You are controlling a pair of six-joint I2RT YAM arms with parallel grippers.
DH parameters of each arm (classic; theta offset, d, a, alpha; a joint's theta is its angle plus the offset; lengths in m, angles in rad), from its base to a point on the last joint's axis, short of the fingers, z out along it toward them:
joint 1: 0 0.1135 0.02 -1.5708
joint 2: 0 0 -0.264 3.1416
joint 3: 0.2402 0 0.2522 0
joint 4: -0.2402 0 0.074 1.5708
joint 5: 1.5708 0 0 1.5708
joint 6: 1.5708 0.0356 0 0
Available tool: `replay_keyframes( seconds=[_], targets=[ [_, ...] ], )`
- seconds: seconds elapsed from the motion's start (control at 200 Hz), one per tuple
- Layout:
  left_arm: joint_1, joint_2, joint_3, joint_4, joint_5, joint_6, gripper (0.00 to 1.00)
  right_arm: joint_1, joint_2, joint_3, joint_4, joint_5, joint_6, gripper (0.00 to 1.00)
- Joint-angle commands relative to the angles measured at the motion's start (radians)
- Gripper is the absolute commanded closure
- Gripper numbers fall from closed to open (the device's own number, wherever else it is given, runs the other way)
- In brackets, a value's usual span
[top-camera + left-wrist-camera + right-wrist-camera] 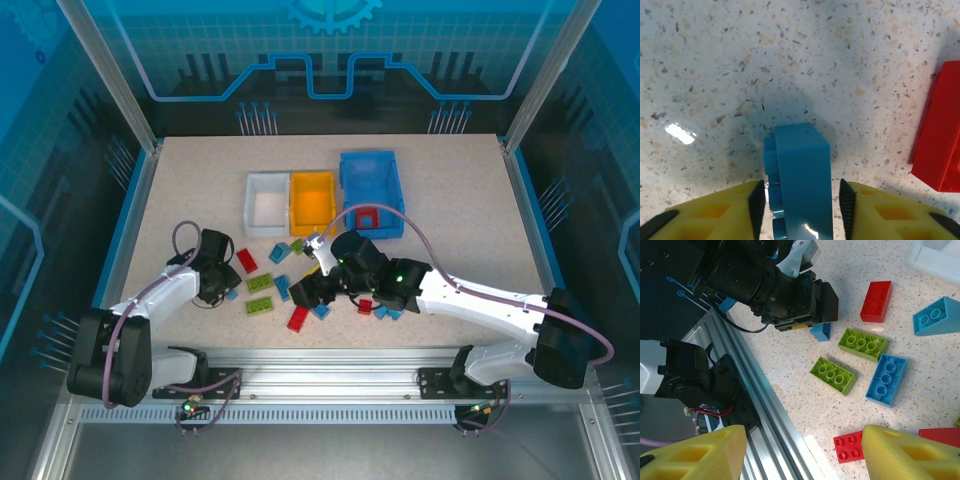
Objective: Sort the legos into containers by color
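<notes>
Speckled surface [460,200] — legos [262,283] lie scattered near the three containers [312,200]. Low down, the left gripper [799,200] straddles a light blue brick [801,165] standing on edge — clamped or not, I cannot tell; the right gripper [800,450] gapes empty.

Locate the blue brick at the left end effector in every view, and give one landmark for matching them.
Top external: the blue brick sits left of centre, at the tip of the left end effector.
Left wrist: bottom centre, standing between the yellow fingers.
Right wrist: upper centre, just beneath the black end effector.
Shared landmark: the red brick lying close beside it.
</notes>
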Motion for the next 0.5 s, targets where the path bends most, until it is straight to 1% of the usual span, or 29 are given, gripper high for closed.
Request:
replay_keyframes(
  seconds=[0.0, 0.095, 0.155, 0.25, 0.31, 0.39, 0.495],
  targets=[
    [0.009, -0.006, -0.018, 0.024, 0.014, 0.020, 0.61, 0.013, 0.004, 0.018, 0.020, -0.004, 0.013, 0.36],
    [0.009, -0.028, -0.010, 0.014, 0.008, 0.041, 0.66, 0.013, 0.001, 0.024, 0.010, 0.010, 0.014, 0.37],
    [0.002, -0.060, 0.013, -0.012, -0.005, 0.067, 0.69, 0.013, -0.010, 0.027, -0.004, 0.044, 0.017, 0.38],
    [-0.078, -0.143, 0.087, -0.072, -0.106, 0.120, 0.70, 0.012, -0.047, 0.012, -0.007, 0.147, 0.032, 0.39],
    [-0.120, -0.171, 0.137, -0.079, -0.124, 0.156, 0.70, 0.005, -0.079, -0.023, 0.034, 0.214, 0.051, 0.39],
    [-0.146, -0.140, 0.218, -0.085, -0.113, 0.193, 0.70, -0.008, -0.106, -0.074, 0.132, 0.292, 0.072, 0.37],
    [-0.150, -0.033, 0.319, -0.056, -0.062, 0.248, 0.70, -0.020, -0.098, -0.105, 0.229, 0.337, 0.076, 0.37]
  ],
)
